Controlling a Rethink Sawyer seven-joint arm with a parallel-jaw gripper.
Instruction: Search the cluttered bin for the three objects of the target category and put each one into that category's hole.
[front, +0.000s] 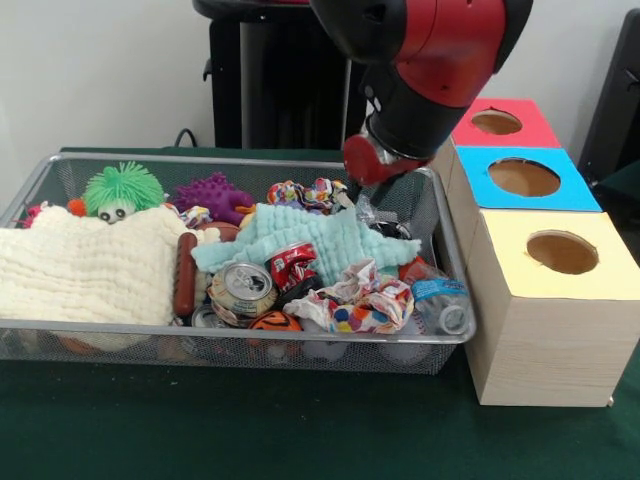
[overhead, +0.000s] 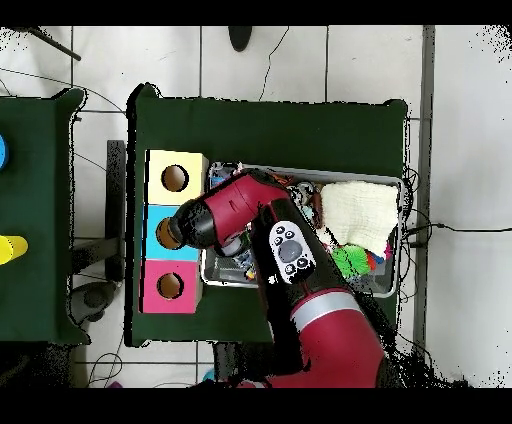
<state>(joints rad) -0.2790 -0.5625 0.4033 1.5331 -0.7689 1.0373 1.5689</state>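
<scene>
Red-black arm's gripper hangs over silver wire-mesh bin nr crushed clear bottle; gripper state prob. unreadable, fingers hidden.

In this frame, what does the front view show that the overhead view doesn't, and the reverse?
Front only: a crushed clear plastic bottle with a blue label at the silver wire-mesh basket's end nearest the boxes, plus crushed cans and a green spiky toy.
Overhead only: the white tiled floor.
Both: the red-and-black arm over the basket, beside the blue-topped box's round hole.
</scene>
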